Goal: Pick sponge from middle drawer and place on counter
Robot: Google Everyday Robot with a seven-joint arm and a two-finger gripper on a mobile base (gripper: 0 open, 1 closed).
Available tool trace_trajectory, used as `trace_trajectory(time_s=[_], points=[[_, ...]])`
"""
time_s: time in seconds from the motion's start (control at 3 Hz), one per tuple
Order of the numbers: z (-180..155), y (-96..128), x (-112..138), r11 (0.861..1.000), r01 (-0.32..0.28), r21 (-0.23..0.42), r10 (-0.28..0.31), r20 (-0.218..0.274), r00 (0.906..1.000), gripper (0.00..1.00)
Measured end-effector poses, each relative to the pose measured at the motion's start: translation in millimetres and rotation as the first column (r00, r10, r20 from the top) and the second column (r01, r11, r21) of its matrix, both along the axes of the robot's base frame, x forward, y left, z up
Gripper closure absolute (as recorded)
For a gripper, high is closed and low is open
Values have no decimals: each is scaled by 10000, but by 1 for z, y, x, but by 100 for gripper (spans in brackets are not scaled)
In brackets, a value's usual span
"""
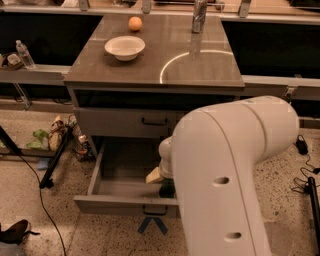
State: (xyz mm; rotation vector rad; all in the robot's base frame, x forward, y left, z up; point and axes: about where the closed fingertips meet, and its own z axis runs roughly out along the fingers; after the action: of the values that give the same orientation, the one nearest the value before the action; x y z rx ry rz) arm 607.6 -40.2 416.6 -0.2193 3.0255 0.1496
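Observation:
The middle drawer (pixel 121 167) stands pulled open below the counter (pixel 150 60). The sponge (pixel 166 190) lies in the drawer near its front panel; only a dark green part shows beside my arm. My gripper (pixel 156 177) is down inside the drawer, right over the sponge's left end; I cannot tell whether it touches it. My big white arm hides the right half of the drawer.
A white bowl (pixel 125 47), an orange fruit (pixel 135 23) and a metal cylinder (pixel 199 15) stand on the counter. The upper drawer front (pixel 125 122) is closed. Bags, a stand leg and cables (pixel 50 165) lie on the floor at left. A bottle (pixel 25 54) stands on the left ledge.

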Motion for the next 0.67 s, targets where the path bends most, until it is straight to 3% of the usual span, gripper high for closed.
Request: trace_trajectory(time_s=[0.67], points=[[-49,14,9,9968,704,-368,-716,-313,9969,0]])
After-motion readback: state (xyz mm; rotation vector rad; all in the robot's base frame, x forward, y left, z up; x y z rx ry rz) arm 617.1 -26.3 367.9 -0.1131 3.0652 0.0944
